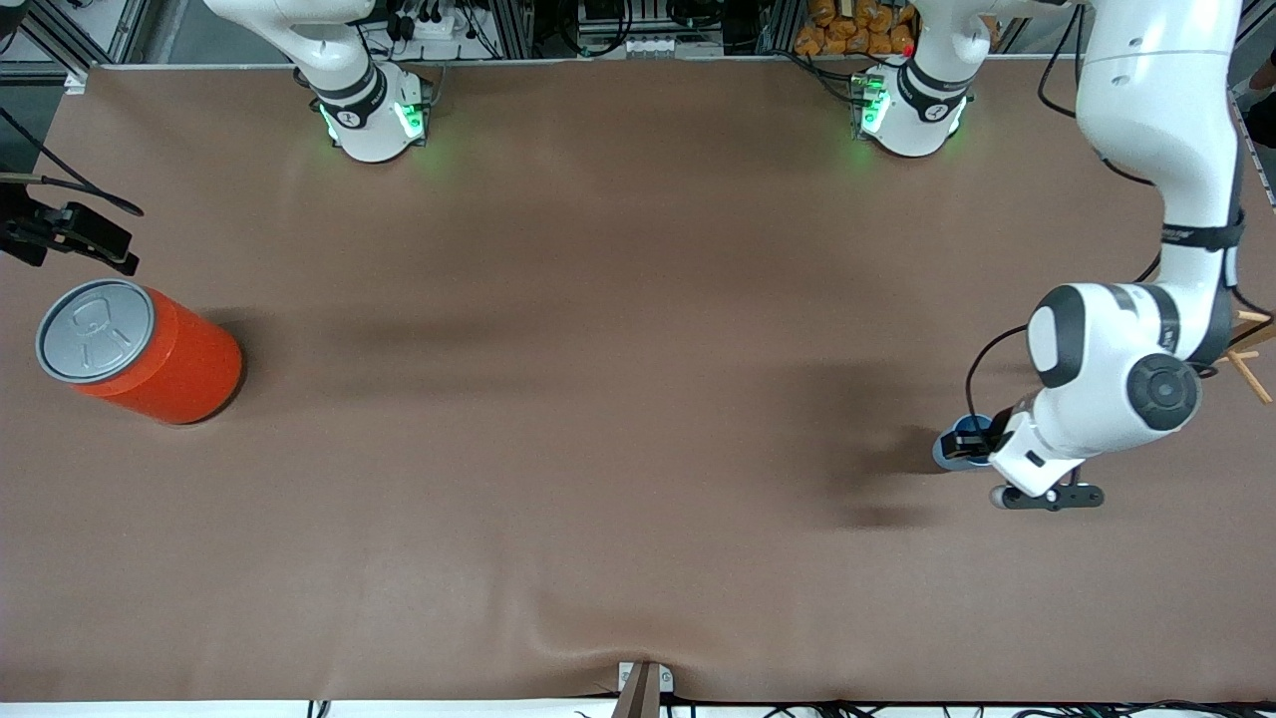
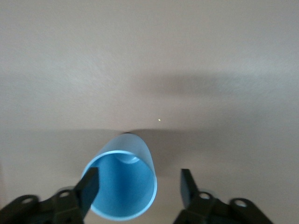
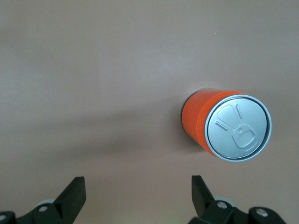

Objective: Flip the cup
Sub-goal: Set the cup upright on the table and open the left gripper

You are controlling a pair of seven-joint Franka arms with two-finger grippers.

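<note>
The small light-blue cup [image 1: 947, 455] stands mouth up on the brown table near the left arm's end. Its darker blue inside shows in the left wrist view [image 2: 122, 186]. My left gripper [image 1: 973, 439] is above the cup and open [image 2: 139, 189]. The cup sits below the fingers. One fingertip [image 2: 88, 185] overlaps the cup's rim, and the other [image 2: 186, 184] stands apart from its wall. My right gripper [image 1: 95, 239] is open and empty [image 3: 138, 196]. It hangs over the table at the right arm's end, beside the orange can.
A large orange can [image 1: 150, 351] with a grey pull-tab lid stands at the right arm's end and also shows in the right wrist view [image 3: 229, 126]. A wooden stand [image 1: 1251, 349] sits at the table edge by the left arm. The brown table [image 1: 618, 419] spreads between them.
</note>
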